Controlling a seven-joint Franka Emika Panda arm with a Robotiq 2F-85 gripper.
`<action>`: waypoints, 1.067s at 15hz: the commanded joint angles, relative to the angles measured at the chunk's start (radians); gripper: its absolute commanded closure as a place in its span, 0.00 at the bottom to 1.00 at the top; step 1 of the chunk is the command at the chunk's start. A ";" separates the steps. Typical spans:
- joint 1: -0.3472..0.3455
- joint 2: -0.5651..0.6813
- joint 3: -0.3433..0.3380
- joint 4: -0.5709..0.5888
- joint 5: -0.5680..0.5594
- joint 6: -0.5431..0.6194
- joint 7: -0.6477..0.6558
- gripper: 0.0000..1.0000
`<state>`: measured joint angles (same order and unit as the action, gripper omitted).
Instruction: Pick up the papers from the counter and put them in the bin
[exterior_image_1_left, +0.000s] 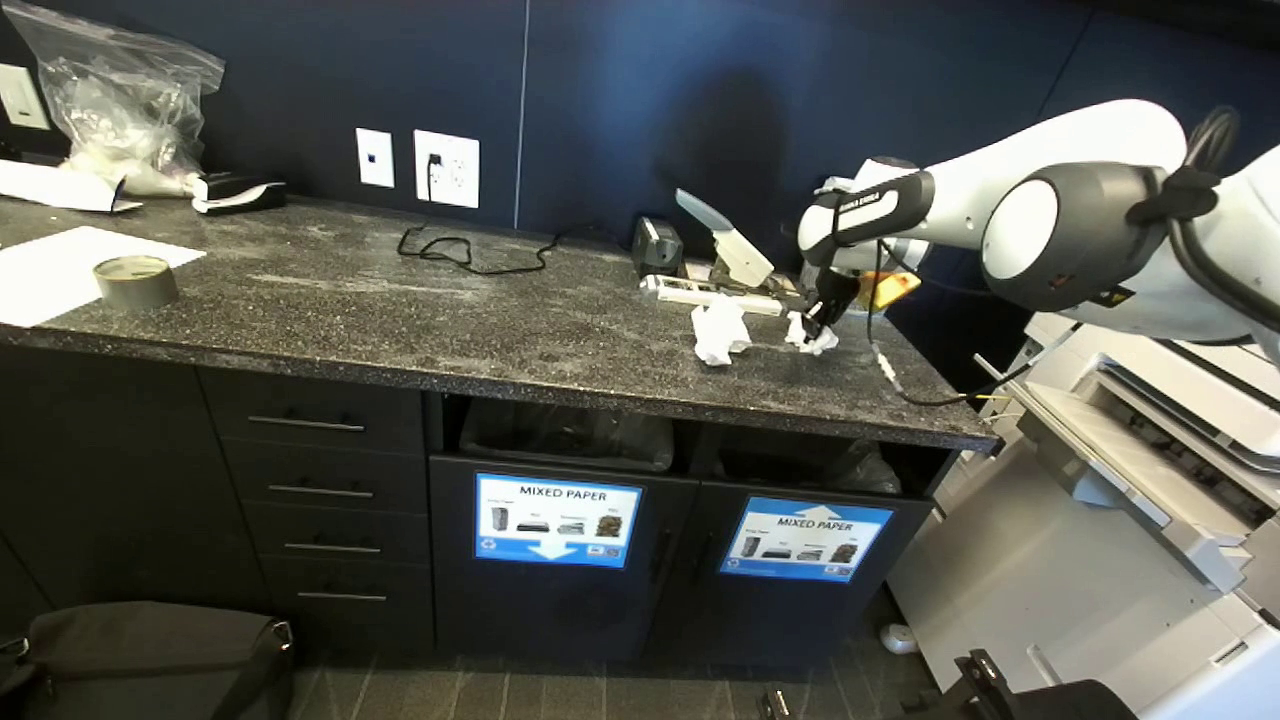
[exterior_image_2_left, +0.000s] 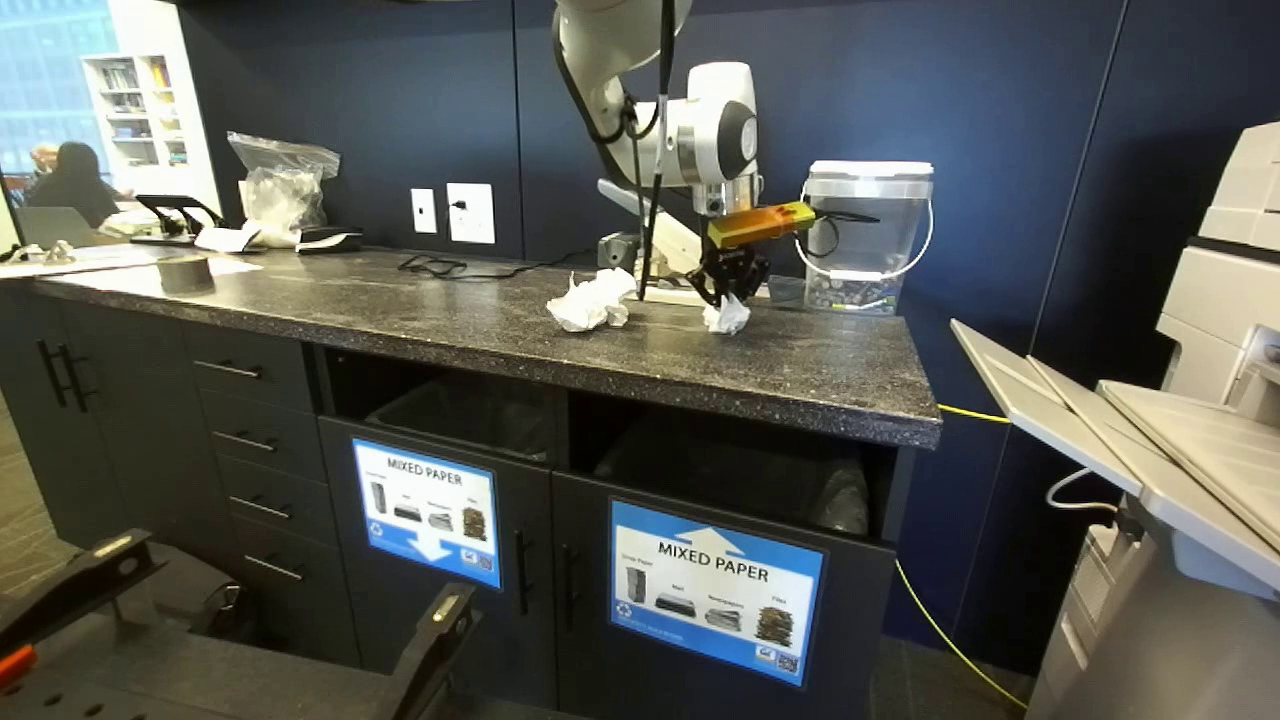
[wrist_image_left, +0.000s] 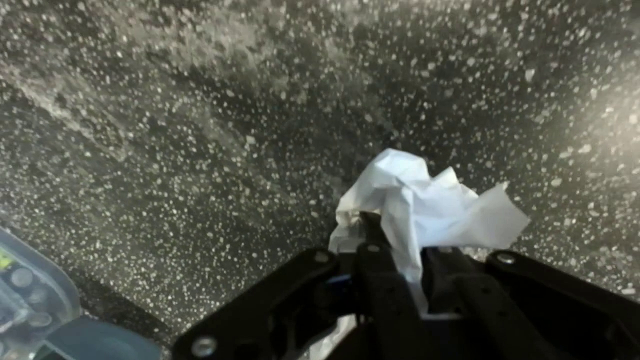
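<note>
A crumpled white paper (exterior_image_1_left: 822, 343) stands on the counter (exterior_image_1_left: 560, 335) near its right end; it also shows in an exterior view (exterior_image_2_left: 727, 316) and the wrist view (wrist_image_left: 440, 210). My gripper (wrist_image_left: 402, 255) points down at it, with the fingers close together and paper pinched between them, at counter height. A second, larger crumpled paper (exterior_image_1_left: 718, 330) lies to the left, also in an exterior view (exterior_image_2_left: 592, 300). Two lined bins sit inside the cabinet under the counter, behind slots above MIXED PAPER signs: the left bin (exterior_image_1_left: 645, 450) and the right bin (exterior_image_2_left: 845, 500). Their insides are dark.
Behind the papers are a white hinged device (exterior_image_1_left: 740, 255) and a small black box (exterior_image_1_left: 657, 245). A clear lidded bucket (exterior_image_2_left: 868, 230) stands by the wall. A tape roll (exterior_image_1_left: 135, 280), flat sheets (exterior_image_1_left: 60, 265) and a plastic bag lie left. A printer (exterior_image_1_left: 1100, 480) stands right.
</note>
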<state>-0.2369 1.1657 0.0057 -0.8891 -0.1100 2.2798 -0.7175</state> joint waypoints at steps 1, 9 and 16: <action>-0.007 -0.097 -0.036 -0.234 -0.013 0.005 0.039 0.87; -0.021 -0.295 -0.035 -0.545 0.077 0.110 0.335 0.87; 0.023 -0.472 -0.049 -0.847 0.073 0.178 0.522 0.87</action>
<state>-0.2488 0.7900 -0.0189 -1.5425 -0.0432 2.4207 -0.2637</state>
